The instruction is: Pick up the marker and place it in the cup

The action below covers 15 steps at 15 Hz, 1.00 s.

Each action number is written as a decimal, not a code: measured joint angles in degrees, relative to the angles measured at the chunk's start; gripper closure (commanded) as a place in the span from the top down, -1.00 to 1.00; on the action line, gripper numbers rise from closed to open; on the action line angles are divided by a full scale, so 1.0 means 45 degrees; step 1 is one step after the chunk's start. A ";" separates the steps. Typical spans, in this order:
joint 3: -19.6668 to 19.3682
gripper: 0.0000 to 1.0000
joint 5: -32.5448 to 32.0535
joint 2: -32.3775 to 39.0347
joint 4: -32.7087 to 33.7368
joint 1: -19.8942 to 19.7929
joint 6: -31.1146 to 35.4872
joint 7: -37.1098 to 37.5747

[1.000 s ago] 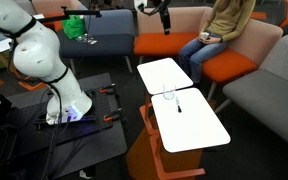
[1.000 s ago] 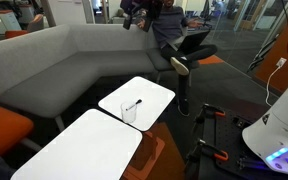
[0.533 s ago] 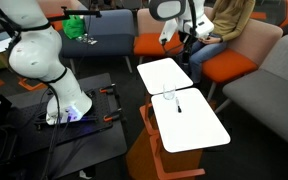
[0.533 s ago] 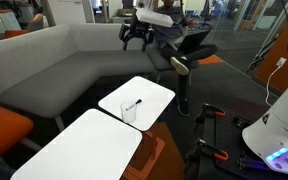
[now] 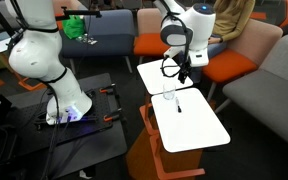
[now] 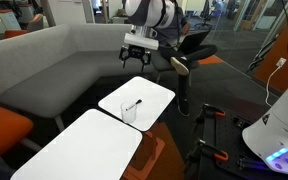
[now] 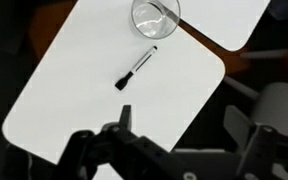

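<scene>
The black marker lies flat on a white table, a little apart from the clear cup, which stands upright near that table's edge. Both also show in both exterior views: the marker and the cup. My gripper hangs in the air above the table, well clear of both. In the wrist view its two fingers are spread wide apart with nothing between them.
A second white table adjoins the first. A seated person and orange seats are behind. A grey sofa curves round the tables. The robot's white base stands on a dark mat.
The arm has swung down from the top of the picture toward the table and now hovers above it. The marker and cup have not moved.
</scene>
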 measured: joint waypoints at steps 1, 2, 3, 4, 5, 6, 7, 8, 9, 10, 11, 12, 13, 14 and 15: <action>0.0002 1.00 0.0349 0.0316 0.0082 0.0012 0.0096 0.0352; 0.0003 1.00 0.0690 0.0638 0.0142 0.0033 0.0278 0.0742; 0.0004 1.00 0.1023 0.0980 0.0188 0.0057 0.0527 0.1109; -0.0002 1.00 0.1307 0.1326 0.0232 0.0078 0.0847 0.1493; -0.0029 1.00 0.1506 0.1699 0.0294 0.0102 0.1221 0.1907; -0.0100 1.00 0.1594 0.2104 0.0398 0.0145 0.1615 0.2401; -0.0203 1.00 0.1610 0.2525 0.0539 0.0199 0.1964 0.2983; -0.0348 1.00 0.1614 0.2945 0.0733 0.0275 0.2169 0.3578; -0.0515 1.00 0.1616 0.3353 0.0947 0.0360 0.2283 0.4202; -0.0662 1.00 0.1622 0.3743 0.1176 0.0433 0.2310 0.4850; -0.0774 1.00 0.1635 0.4109 0.1386 0.0494 0.2313 0.5519; -0.0796 1.00 0.1667 0.4438 0.1560 0.0513 0.2313 0.6179; -0.0792 1.00 0.1714 0.4744 0.1723 0.0532 0.2313 0.6762; -0.0747 1.00 0.1783 0.5022 0.1877 0.0541 0.2313 0.7192; -0.0680 1.00 0.1826 0.5264 0.2046 0.0541 0.2313 0.7530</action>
